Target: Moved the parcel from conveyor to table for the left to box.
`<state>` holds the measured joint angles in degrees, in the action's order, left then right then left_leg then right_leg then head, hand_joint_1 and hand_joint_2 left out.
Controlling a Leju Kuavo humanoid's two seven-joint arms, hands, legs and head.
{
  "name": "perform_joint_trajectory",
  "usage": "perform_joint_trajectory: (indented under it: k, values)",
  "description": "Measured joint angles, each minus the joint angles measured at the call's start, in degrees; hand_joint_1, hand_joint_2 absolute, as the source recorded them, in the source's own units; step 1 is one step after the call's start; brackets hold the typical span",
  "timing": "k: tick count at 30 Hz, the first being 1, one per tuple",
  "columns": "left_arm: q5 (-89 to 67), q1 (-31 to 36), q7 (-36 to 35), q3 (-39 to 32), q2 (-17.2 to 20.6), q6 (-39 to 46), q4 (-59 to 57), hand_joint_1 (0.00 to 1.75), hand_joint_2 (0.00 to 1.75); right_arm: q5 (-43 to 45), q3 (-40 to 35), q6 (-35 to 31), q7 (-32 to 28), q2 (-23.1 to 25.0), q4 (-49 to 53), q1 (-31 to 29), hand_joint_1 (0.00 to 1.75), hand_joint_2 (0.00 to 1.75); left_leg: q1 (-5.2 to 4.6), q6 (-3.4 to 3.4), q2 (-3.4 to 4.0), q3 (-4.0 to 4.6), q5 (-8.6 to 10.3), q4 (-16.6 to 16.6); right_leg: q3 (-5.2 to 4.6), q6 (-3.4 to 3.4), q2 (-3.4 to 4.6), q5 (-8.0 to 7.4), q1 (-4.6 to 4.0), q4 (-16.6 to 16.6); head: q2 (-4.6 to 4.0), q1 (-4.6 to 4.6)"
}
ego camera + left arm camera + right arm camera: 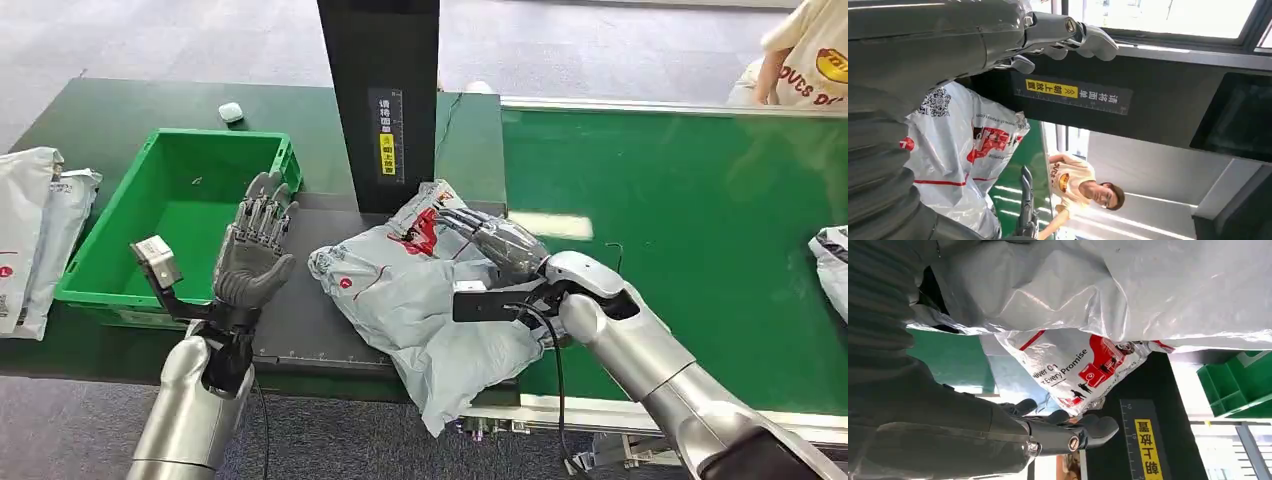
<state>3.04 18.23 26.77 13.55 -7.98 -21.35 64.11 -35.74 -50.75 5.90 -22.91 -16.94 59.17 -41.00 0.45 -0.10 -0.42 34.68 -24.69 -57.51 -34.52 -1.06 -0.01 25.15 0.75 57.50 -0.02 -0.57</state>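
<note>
The grey plastic parcel lay on the dark table at the foot of the black post, 1 corner hanging over the near edge and its right side just reaching the green conveyor. The right hand lay flat on top of it, fingers stretched out along the crumpled film rather than curled round anything; in the right wrist view the fingers ran beside the printed end of the bag. The left hand stood upright with palm and fingers spread, holding nothing, between the parcel and the green bin.

The parcel seemed nearly delivered, so the step in hand was judged to be the release. To do it well, the right hand would need to nudge the bag fully onto the table so the overhanging corner cannot drag it off, then lift straight up without snagging the loose film. The slack, slippery wrapping would likely shift under any sideways pull. The left hand should wait until the right one is out of the way.

Readable print on the parcel included "Every Promise" beside a red truck graphic, and a QR code showed in the left wrist view. The post carried a yellow label with Chinese characters under a ruler scale marked 10. A person in a cream printed shirt sat beyond the conveyor.
</note>
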Motion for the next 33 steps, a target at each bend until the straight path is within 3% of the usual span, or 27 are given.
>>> perform_joint_trajectory:
  k: [33]
  values:
    - [0.0, 0.0, 0.0, 0.0, 0.0, 0.0, 0.0, 0.0, 1.75, 0.0, 0.0, 0.0, 0.0, 0.0, 0.0, 0.0, 0.0, 1.75, 0.0, 0.0, 0.0, 0.0, 0.0, 0.0, 0.0, 0.0, 0.0, 0.0, 0.0, 0.0, 0.0, 0.0]
